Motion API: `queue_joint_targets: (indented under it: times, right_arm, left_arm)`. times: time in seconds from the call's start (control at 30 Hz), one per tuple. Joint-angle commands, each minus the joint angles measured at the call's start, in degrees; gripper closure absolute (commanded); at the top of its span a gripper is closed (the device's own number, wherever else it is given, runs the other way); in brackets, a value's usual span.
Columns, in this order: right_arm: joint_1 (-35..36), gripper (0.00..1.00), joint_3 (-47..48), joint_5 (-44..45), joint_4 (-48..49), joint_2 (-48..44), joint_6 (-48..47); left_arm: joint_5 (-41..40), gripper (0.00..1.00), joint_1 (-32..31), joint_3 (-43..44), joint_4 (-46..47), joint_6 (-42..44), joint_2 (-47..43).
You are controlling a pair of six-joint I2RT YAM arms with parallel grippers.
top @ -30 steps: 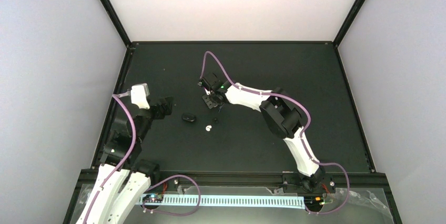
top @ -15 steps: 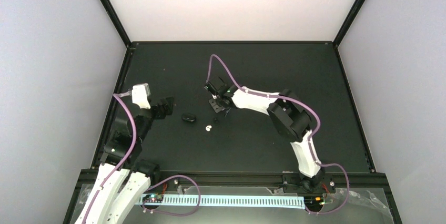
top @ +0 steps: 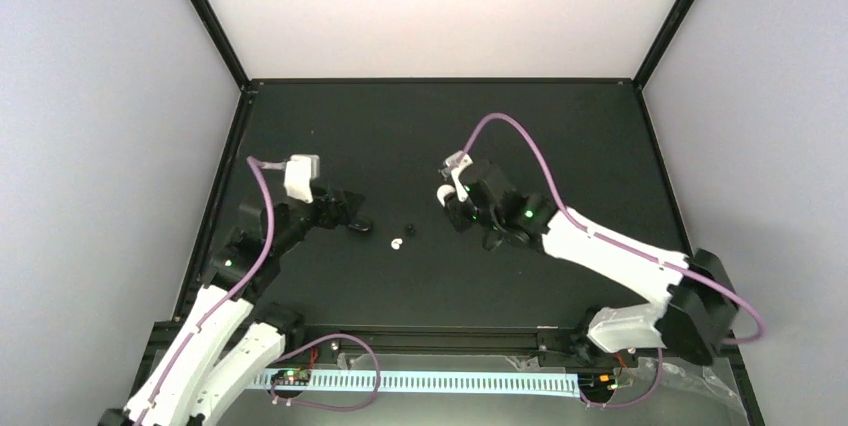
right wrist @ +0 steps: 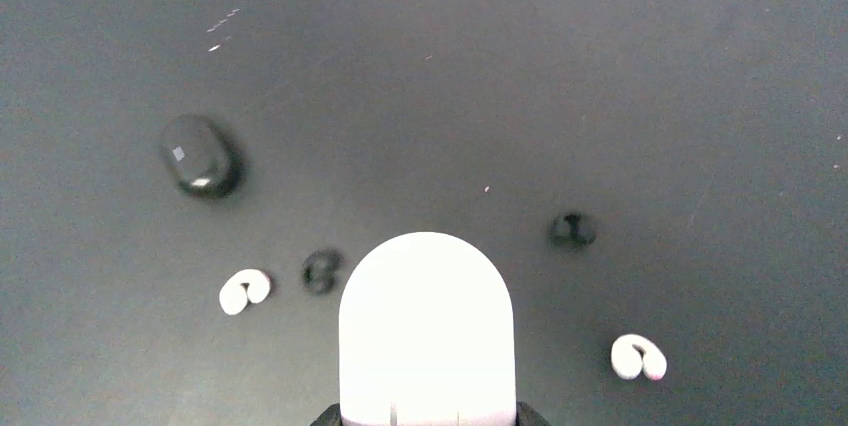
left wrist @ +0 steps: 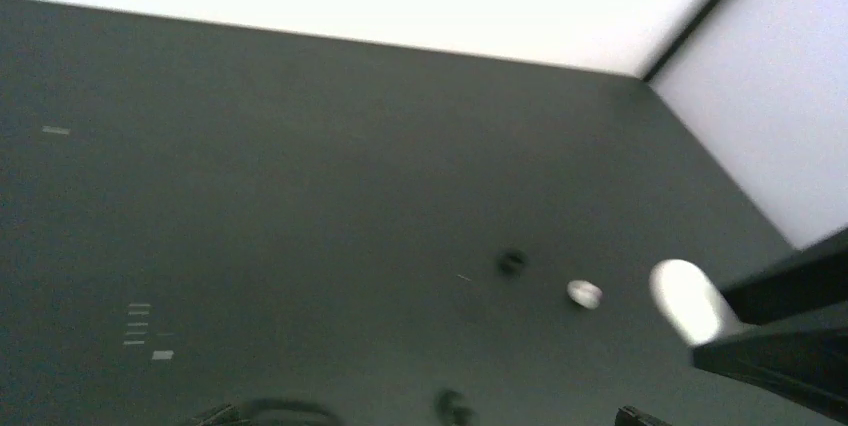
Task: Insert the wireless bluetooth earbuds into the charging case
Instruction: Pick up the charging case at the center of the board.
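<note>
**Buds**, four, loose on the table (top: 450,116), none in a case.
- White buds, two: small, matte and curled like a bean, each with a notch on one side. In the right wrist view, one (right wrist: 244,291) lies low at left and the other (right wrist: 638,357) low at right, well apart.
- Black buds, two: small, rounded and glossy, hard to pick out against the dark surface. One (right wrist: 321,271) lies just beside the left white bud without touching it. The other (right wrist: 572,230) lies apart, up and left of the right white bud.
- In the top view only one white and one black bud show, near each other between the two grippers.

**White case** (right wrist: 427,331): pill-shaped with a rounded top, much larger than any bud, and overexposed. It is clamped in the right gripper (top: 452,196), between the two pairs of buds in the wrist view. Whether it is clear of the table cannot be told.

**Black case** (right wrist: 200,154): oval, glossy and closed, lying on the table left of the buds, just beside the left gripper (top: 348,211).

**Left gripper**: jaws spread wide, nothing held.
</note>
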Motion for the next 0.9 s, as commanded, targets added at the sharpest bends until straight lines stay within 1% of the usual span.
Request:
queue_joint_targets:
  times: [0.0,0.07,0.1,0.2,0.3,0.5,0.7,0.87]
  right_arm:
    - [2.32,0.66,-7.45,-0.75,1.00,-9.27,-1.59]
    - [2.79,0.66,-10.13,-1.25,1.85,-13.21,-2.61]
    - [3.25,0.66,-11.28,-1.29,2.32,-14.76,-3.47]
    - [5.25,0.65,-13.51,-0.92,3.01,-19.06,-6.50]
    - [7.06,0.64,-14.13,0.41,2.97,-22.31,-8.56]
    - [10.05,0.64,-14.51,1.58,3.98,-26.39,-11.00]
    - [13.39,0.63,-13.41,2.85,4.08,-25.80,-12.93]
    - [15.26,0.64,-11.95,5.79,4.10,-23.65,-15.11]
  left_arm:
    - [12.76,0.01,-6.43,4.50,4.61,-5.50,6.51]
    - [12.80,0.01,-12.14,5.59,6.64,-6.28,10.11]
    - [12.86,0.01,-13.99,6.25,7.11,-6.35,12.15]
    - [15.02,0.01,-17.48,9.25,6.59,-6.90,17.65]
    - [19.37,0.01,-17.94,10.20,7.56,-8.97,20.26]
    - [25.35,0.02,-18.74,8.82,10.98,-12.42,20.84]
    - [28.40,0.07,-19.26,7.32,13.09,-13.77,21.63]
    - [27.87,0.11,-19.74,6.95,12.42,-12.56,21.74]
